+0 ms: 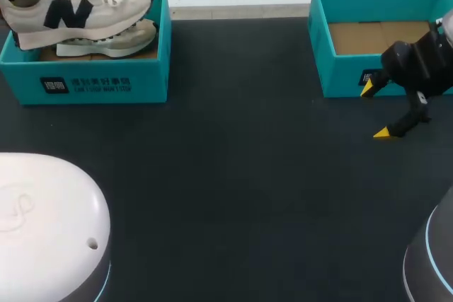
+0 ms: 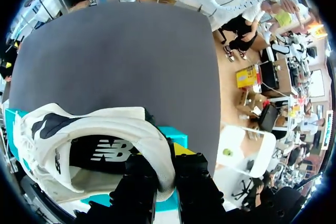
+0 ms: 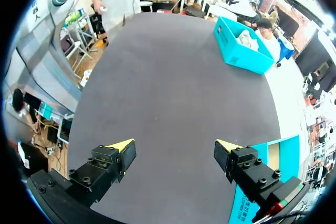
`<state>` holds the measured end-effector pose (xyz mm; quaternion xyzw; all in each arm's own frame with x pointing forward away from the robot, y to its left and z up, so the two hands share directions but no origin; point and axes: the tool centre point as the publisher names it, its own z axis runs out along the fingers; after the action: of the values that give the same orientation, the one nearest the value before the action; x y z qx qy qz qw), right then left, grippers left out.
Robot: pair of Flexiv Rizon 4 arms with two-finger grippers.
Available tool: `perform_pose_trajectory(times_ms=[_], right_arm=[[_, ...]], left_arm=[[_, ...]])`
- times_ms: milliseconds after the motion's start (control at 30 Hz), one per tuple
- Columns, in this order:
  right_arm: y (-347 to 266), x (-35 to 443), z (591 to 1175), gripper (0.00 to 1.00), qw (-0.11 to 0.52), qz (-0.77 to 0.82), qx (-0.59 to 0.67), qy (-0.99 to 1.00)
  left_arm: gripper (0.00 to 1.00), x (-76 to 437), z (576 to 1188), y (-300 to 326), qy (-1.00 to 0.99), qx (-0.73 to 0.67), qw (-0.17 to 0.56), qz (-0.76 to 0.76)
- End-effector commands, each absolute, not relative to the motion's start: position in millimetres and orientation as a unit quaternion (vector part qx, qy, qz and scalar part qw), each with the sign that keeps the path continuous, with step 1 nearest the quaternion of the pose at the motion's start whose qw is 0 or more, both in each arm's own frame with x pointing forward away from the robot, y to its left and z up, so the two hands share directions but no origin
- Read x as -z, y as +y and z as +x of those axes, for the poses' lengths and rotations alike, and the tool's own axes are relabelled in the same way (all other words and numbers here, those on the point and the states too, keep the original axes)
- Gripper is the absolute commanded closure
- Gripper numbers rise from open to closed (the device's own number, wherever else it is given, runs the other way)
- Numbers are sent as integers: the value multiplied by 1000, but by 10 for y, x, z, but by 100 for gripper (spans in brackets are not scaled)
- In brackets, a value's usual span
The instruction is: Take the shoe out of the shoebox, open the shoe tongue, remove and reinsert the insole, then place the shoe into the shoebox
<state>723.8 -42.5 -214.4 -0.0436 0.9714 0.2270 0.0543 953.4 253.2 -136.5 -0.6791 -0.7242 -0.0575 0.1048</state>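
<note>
**Left pincer's got the sneaker by the heel, right one's way off**

At the far left, the white sneaker is tipped up over the left shoebox, above a second sneaker lying in the box. Its long axis runs across the tabletop: heel at the left pincer, toe toward the box's right wall. So lifting it out is clearly the left arm's job.

The head view barely shows that grip. The left wrist view does: the pincer is clamped on the heel collar, one finger inside and one outside, and you can see down to the insole logo.

Over on the right, the right pincer is spread wide and holding nothing. It hangs in front of the right shoebox, well apart from the sneaker.
</note>
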Motion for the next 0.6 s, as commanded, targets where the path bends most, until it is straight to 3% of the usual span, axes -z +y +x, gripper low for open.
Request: perform_pose_trajectory(times_ms=[33,600], right_arm=[[-419,2151,7244,0,54,-43,-226,972],[-419,2151,7244,0,54,-43,-226,972]], left_arm=[[100,1322,9043,2290,-722,107,66,-680],[100,1361,8106,1092,-682,75,43,-726]])
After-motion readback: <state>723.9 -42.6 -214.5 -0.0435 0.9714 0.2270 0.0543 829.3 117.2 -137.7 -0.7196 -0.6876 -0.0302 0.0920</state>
